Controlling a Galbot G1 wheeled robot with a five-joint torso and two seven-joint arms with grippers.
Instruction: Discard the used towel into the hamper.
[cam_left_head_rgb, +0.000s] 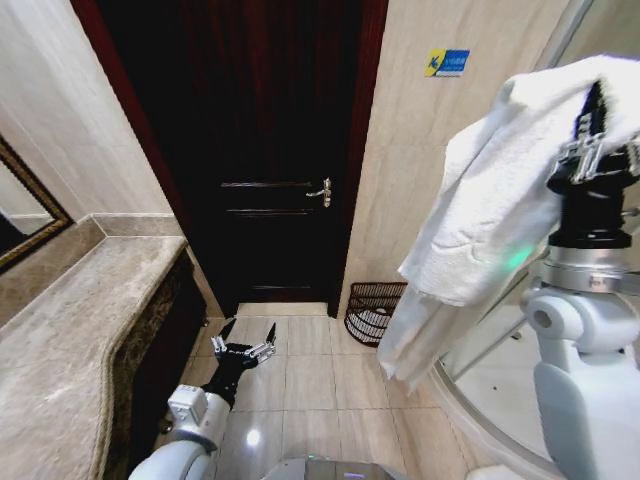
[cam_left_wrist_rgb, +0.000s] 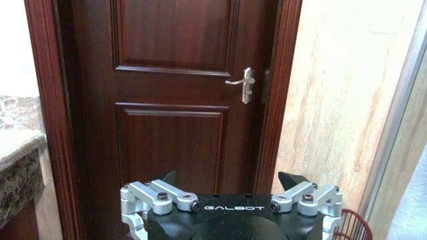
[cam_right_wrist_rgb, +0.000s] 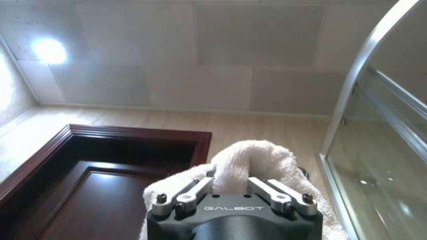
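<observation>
A white towel (cam_left_head_rgb: 490, 200) hangs from my right gripper (cam_left_head_rgb: 592, 125), which is raised high at the right and shut on its upper fold. In the right wrist view the towel (cam_right_wrist_rgb: 257, 157) bunches up between the fingers. The hamper (cam_left_head_rgb: 374, 311), a small dark red-brown wire basket, stands on the floor tiles against the wall right of the door, below and behind the towel's lower end. Its rim (cam_left_wrist_rgb: 352, 225) peeks in at a corner of the left wrist view. My left gripper (cam_left_head_rgb: 246, 338) hangs low over the floor, open and holding nothing, pointing at the door.
A dark wooden door (cam_left_head_rgb: 265, 150) with a silver handle (cam_left_head_rgb: 321, 192) stands shut ahead. A marble counter (cam_left_head_rgb: 70, 340) runs along the left. A curved glass shower enclosure (cam_left_head_rgb: 500, 380) bounds the right side. Tiled floor (cam_left_head_rgb: 310, 390) lies between them.
</observation>
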